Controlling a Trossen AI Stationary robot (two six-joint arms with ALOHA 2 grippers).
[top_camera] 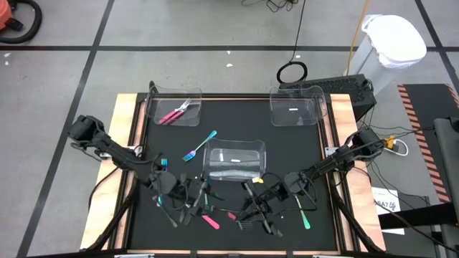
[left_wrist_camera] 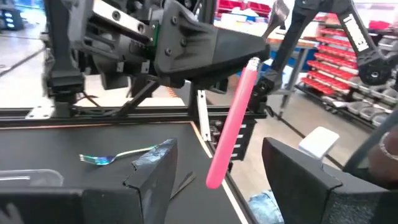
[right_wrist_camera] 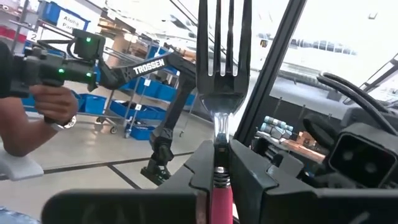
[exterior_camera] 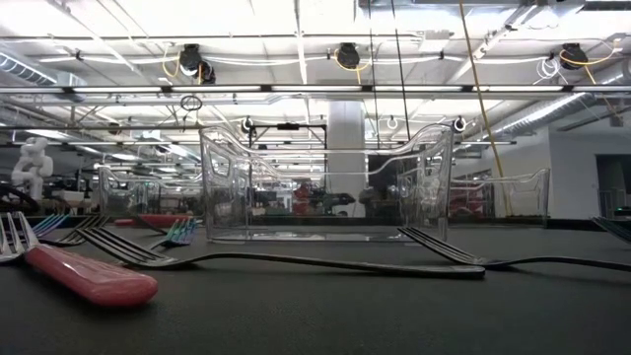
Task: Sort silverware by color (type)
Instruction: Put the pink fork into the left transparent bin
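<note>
Fork [right_wrist_camera: 219, 56] with pink handle was clenched at its neck by right gripper [right_wrist_camera: 217, 163]; judged light, stiff, slippery. Left gripper [left_wrist_camera: 214, 180] was spread, empty.

both dark arms reach in from the table's outer sides toward its near middle, bent at the elbow and slanting inward. the right gripper [right_wrist_camera: 219, 163] has its fingers [right_wrist_camera: 200, 163] pressed closed on a pink-handled fork [right_wrist_camera: 221, 56] pointing up past the wrist. the left gripper [left_wrist_camera: 214, 174] faces it close by, its fingers [left_wrist_camera: 152, 174] spread wide apart, gripping nothing.
</note>
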